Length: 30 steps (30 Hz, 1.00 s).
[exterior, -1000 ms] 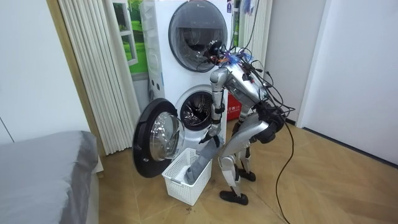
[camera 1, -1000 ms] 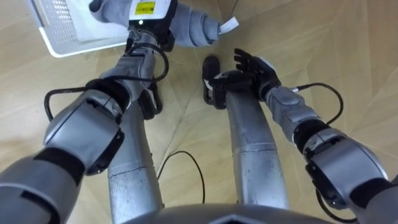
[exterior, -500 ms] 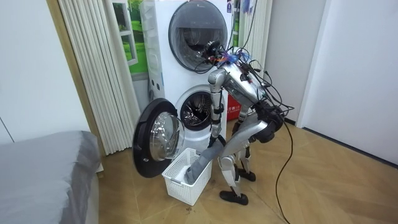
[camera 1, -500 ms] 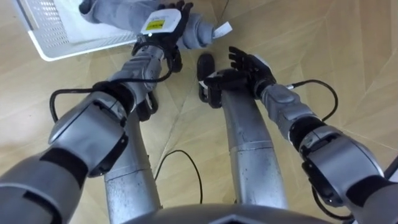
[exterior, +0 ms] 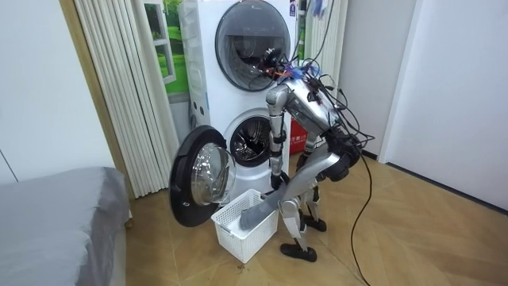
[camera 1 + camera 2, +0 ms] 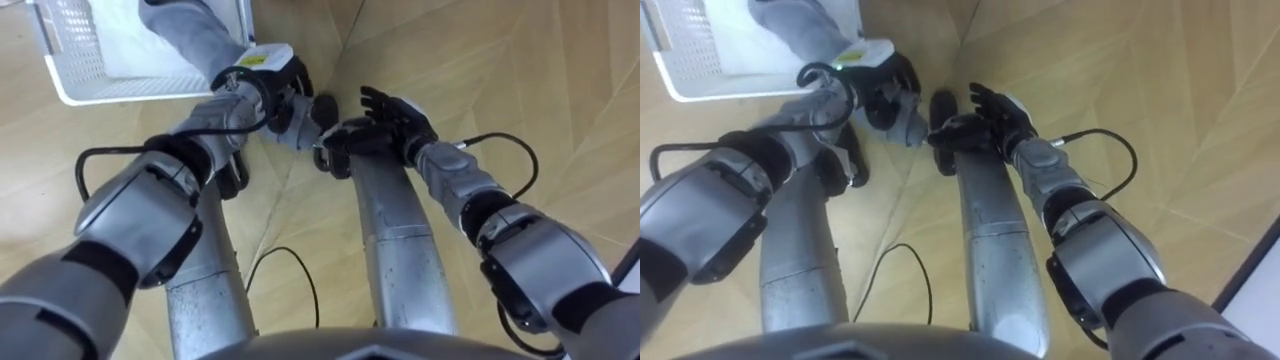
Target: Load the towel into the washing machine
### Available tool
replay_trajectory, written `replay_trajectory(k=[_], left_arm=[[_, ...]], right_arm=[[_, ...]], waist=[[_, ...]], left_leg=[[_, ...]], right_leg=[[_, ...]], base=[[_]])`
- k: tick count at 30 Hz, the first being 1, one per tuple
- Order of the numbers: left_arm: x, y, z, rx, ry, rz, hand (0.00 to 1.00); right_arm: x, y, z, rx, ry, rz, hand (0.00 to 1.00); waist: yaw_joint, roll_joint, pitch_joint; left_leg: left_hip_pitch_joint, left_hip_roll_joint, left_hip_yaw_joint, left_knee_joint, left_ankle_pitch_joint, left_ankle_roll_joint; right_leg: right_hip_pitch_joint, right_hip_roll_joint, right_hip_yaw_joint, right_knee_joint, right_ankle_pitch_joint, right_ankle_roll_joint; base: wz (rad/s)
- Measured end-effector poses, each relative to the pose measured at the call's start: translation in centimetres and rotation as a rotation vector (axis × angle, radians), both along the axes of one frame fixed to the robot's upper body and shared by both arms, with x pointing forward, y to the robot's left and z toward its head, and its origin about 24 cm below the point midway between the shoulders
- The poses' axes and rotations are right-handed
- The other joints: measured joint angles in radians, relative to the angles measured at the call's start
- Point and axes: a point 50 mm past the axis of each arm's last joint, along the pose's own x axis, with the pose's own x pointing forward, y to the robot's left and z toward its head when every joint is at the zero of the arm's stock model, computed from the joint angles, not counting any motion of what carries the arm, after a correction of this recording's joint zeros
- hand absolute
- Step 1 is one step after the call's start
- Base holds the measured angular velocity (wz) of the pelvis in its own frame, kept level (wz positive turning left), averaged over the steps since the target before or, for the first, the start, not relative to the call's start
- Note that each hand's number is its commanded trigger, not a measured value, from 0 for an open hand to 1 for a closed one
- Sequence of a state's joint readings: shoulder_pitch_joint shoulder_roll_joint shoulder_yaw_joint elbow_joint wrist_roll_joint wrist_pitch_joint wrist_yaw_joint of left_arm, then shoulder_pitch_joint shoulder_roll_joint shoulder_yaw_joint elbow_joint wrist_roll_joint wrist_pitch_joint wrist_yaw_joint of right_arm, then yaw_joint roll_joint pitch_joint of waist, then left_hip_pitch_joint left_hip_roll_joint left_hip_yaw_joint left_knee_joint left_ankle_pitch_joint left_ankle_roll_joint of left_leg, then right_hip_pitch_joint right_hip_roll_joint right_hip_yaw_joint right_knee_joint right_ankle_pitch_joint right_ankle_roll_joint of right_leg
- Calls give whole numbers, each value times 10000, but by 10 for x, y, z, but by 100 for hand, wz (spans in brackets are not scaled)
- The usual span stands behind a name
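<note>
In the room view the washer (image 5: 252, 143) stands with its door (image 5: 197, 184) swung open to the left. The robot bends in front of it, over the basket (image 5: 230, 237) on the floor. In the eye views the basket lies far left. The grey towel (image 6: 195, 35) runs out of it and rightward to the left hand (image 6: 272, 88), whose fingers are curled round the cloth close to its end. Just right, the right hand (image 6: 392, 118) hovers above the floor with fingers spread, empty.
</note>
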<state>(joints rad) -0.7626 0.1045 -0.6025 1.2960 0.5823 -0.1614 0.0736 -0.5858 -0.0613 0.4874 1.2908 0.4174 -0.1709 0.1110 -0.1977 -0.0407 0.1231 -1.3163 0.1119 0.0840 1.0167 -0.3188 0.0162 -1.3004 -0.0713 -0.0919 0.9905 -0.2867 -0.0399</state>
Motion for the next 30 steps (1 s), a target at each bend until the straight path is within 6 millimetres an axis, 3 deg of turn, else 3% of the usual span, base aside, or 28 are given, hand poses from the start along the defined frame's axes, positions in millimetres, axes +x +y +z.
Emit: replay_trajectory(k=[7,10,11,12,20,25,30], left_arm=[[-16,3,-19,103,606,-2,100],[-24,1,-27,235,828,-158,100],[-26,-1,-29,269,838,-243,100],[-27,-3,-30,270,798,-269,100],[-35,-1,-37,42,434,91,100],[-37,-2,-37,-362,-180,254,100],[-30,4,-27,-967,-1355,984,100]], right_arm=[[-6,-8,-8,-448,492,-35,0],[-16,-11,-16,-524,812,-134,0],[-21,-13,-20,-520,956,-242,0],[-24,-13,-23,-503,1056,-321,0],[-39,-19,-34,-585,1513,-348,0],[-50,-27,-41,-586,1838,-676,0],[-52,-35,-42,-834,1836,-593,0]], waist=[[170,7,-10],[264,29,-56],[303,70,-133],[337,76,-143],[459,179,-217],[809,315,-261],[1175,388,-253]], left_leg=[[713,-139,129,-180,37,27],[1252,-182,143,-294,39,25],[1410,-181,142,-366,57,21],[1593,-190,145,-459,98,22],[2681,-156,172,-1098,265,-16],[3349,-152,181,-1544,316,-4],[3974,-199,255,-1892,332,17]], right_leg=[[574,-158,69,12,-8,13],[1088,-155,84,-60,-29,50],[1245,-155,70,-133,-22,59],[1431,-144,76,-221,0,79],[2553,-117,-44,-939,224,40],[3284,-33,-47,-1533,378,124],[3877,-73,-49,-1852,403,170]], base=[[4],[1],[0],[0],[-2],[-3],[0]])
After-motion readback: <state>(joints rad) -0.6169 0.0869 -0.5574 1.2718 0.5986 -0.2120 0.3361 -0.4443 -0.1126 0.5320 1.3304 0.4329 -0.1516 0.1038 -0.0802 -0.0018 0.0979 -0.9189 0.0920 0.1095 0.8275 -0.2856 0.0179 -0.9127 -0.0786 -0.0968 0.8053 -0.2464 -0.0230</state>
